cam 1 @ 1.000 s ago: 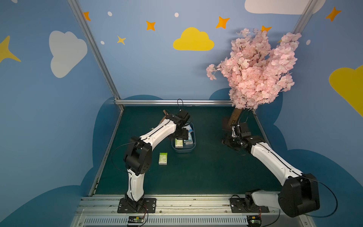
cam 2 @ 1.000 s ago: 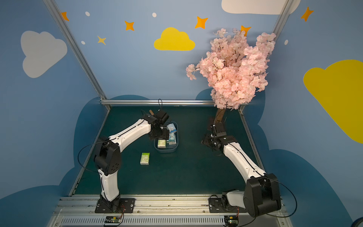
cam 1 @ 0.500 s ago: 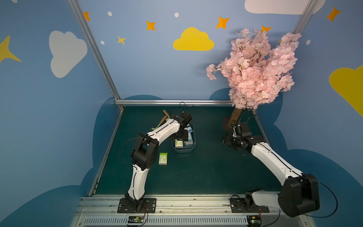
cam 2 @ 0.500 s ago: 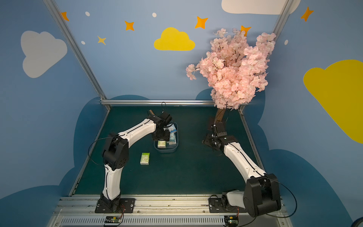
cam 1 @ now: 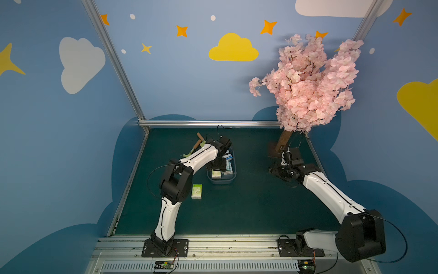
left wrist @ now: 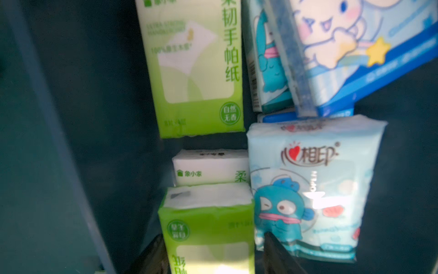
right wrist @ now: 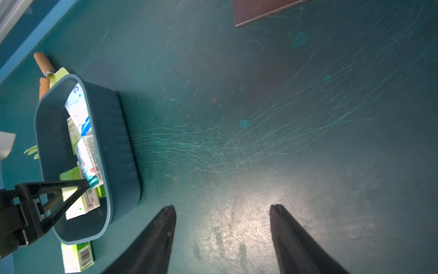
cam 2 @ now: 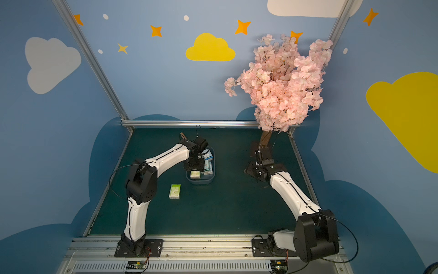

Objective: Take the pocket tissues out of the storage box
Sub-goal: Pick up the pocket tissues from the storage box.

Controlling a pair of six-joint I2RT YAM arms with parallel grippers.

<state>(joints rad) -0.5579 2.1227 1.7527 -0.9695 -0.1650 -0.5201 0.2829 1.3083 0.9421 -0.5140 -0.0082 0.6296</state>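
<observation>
The dull blue storage box (cam 1: 221, 182) (cam 2: 200, 182) sits mid-table with several pocket tissues inside. My left gripper (left wrist: 213, 234) (cam 1: 216, 167) reaches down into it, jaws straddling a green-and-white packet (left wrist: 208, 225); one finger lies against its side and a thin gap shows at the other. A light blue cartoon packet (left wrist: 308, 185) stands right beside it, another green packet (left wrist: 196, 66) lies farther in. One green-and-white packet (cam 1: 196, 191) (right wrist: 77, 259) lies on the mat outside the box. My right gripper (right wrist: 222, 206) (cam 1: 275, 169) hangs open over bare mat, holding nothing.
A pink blossom tree (cam 1: 308, 83) on a brown base plate (cam 1: 276, 150) stands at the back right, close behind my right arm. A yellow-green toy shovel and rake with wooden handles (cam 1: 198, 142) (right wrist: 43, 62) lie behind the box. Walls enclose three sides of the green mat.
My left arm has pushed forward and its gripper has gone down into the box, the jaws narrowing around the green packet. The right arm has not moved.
</observation>
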